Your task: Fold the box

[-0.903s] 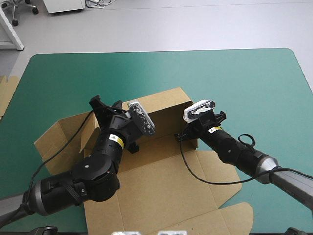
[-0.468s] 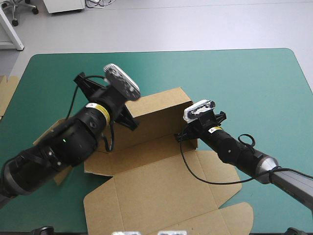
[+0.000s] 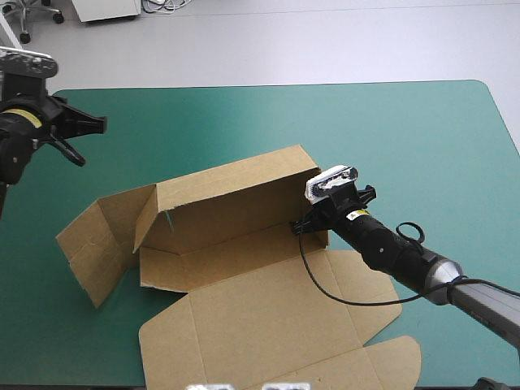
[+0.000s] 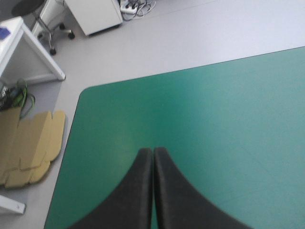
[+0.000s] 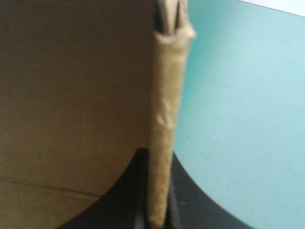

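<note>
Our left gripper [image 4: 153, 157] hung above the far left corner of the teal-green bench [image 3: 390, 138], its black fingers pressed together on nothing. The brown cardboard box [image 3: 244, 244] lay mid-bench, left end flaps splayed outward, rear wall raised, lid panel flat toward us. Our right gripper [image 5: 159, 162] pinched the doubled right end wall. We judged the wall-raising half done. Next, the left end needed lifting and tucking while the right hold steadied the box.

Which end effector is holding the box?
The right end effector, clamped on a raised wall of the brown cardboard box; the left end effector is shut, empty, over the teal-green cover.
</note>
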Motion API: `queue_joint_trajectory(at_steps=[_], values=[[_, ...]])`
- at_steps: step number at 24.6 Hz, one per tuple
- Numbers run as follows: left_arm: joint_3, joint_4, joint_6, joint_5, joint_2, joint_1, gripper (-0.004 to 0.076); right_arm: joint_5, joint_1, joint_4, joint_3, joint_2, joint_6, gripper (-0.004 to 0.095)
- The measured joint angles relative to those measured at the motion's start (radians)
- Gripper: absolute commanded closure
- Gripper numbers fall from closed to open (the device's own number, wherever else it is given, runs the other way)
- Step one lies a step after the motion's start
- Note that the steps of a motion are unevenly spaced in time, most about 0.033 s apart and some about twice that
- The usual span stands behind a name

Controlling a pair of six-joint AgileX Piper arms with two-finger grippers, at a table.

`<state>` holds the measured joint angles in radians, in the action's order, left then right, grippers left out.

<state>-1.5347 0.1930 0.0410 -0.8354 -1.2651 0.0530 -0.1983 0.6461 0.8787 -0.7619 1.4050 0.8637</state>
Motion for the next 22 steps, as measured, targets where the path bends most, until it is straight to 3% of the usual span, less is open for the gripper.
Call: queue_joint_trajectory(at_steps=[4, 13, 19, 21, 22], values=[[0.0, -0.193, 0.079, 0.022, -0.017, -0.164, 0.0727, 0.016, 0.0, 0.012, -0.003, 0.0, 0.003, 0.0921], [-0.004, -0.285, 0.121, 0.04, -0.102, -0.219, 0.0727, 0.085, -0.039, 0.038, -0.01, -0.002, 0.01, 0.0919], [-0.004, -0.35, 0.125, 0.06, -0.211, -0.219, 0.0727, 0.336, -0.258, 0.034, -0.016, -0.056, -0.005, 0.0904], [-0.004, -0.352, 0.125, 0.075, -0.217, -0.227, 0.0727, 0.4, -0.33, -0.054, -0.015, -0.09, -0.066, 0.0904], [-0.004, -0.354, 0.125, 0.08, -0.217, -0.24, 0.0727, 0.456, -0.362, -0.175, -0.022, -0.112, -0.175, 0.0904]])
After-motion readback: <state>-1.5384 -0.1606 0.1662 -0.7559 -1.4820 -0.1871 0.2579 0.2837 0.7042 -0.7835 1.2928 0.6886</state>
